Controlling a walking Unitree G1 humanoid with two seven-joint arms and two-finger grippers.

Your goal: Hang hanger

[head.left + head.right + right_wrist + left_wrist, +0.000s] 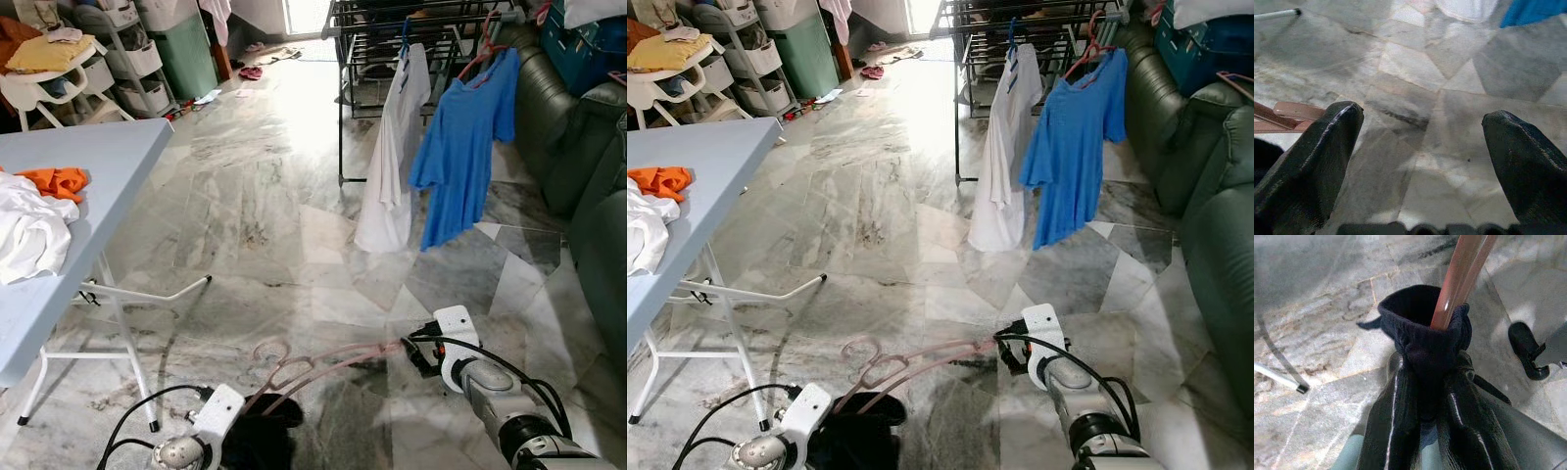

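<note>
Pink plastic hanger (323, 364), threaded through a dark garment (1422, 328) pinched in your left gripper (1425, 396), lies beside your spread-open right gripper (1420, 147); carry it next to the black drying rack (411, 29).

Two hung shirts (460, 147), one pink hanger (323, 364)

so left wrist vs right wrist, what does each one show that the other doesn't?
Left wrist: left gripper shut on a dark garment bunched around the pink hanger, plus a white table leg. Right wrist: right gripper open with nothing between its fingers, and the hem of the blue shirt. Both: the pink hanger and the marble floor.
</note>
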